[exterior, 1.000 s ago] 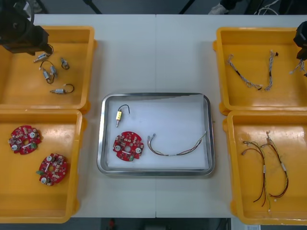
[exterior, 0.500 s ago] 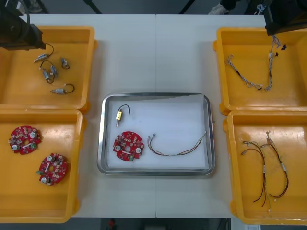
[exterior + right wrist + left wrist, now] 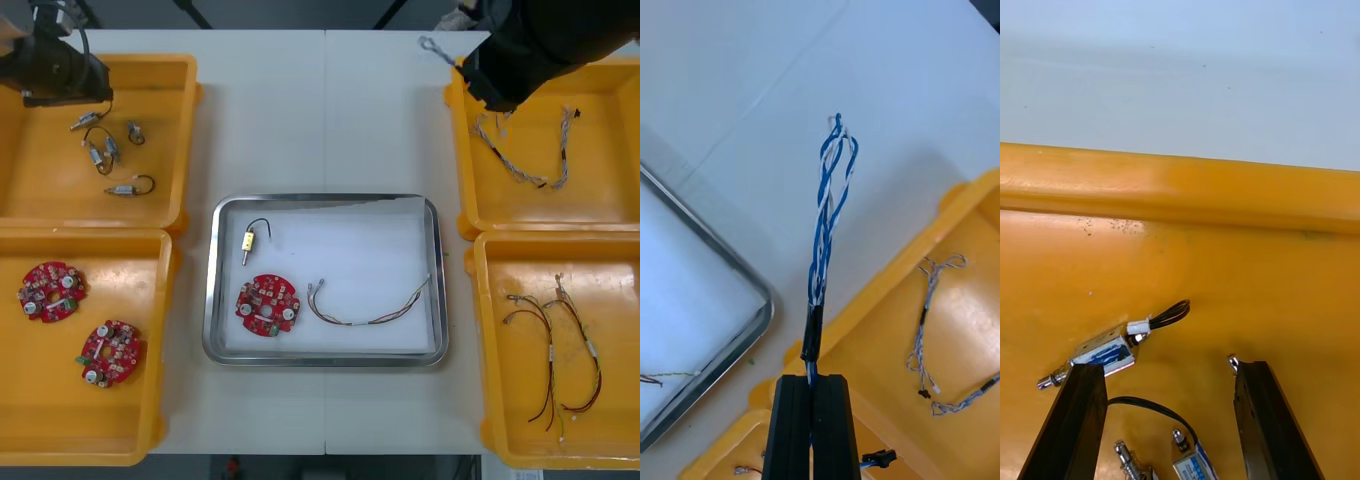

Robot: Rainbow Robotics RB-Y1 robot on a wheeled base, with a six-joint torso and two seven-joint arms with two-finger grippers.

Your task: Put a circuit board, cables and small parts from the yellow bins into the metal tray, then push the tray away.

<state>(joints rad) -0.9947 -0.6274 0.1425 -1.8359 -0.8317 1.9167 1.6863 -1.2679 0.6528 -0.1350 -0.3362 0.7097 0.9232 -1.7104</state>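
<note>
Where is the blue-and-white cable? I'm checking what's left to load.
In the right wrist view, the cable is pinched in the shut right gripper, over the table between the tray and the far right bin.

A twisted blue and white cable (image 3: 827, 225), sleeved in black at its lower end, stands clamped in the black fingers (image 3: 794, 427) of the right gripper (image 3: 814, 384). Just beside those fingers runs a yellow bin (image 3: 895, 274). Farther off, the metal tray (image 3: 766, 309) shows a shiny silver rim and a white floor. By the black fingers (image 3: 1075, 420) of the left gripper (image 3: 1169, 369), silver small metal parts (image 3: 1105, 354) with blue labels trail black leads.
</note>
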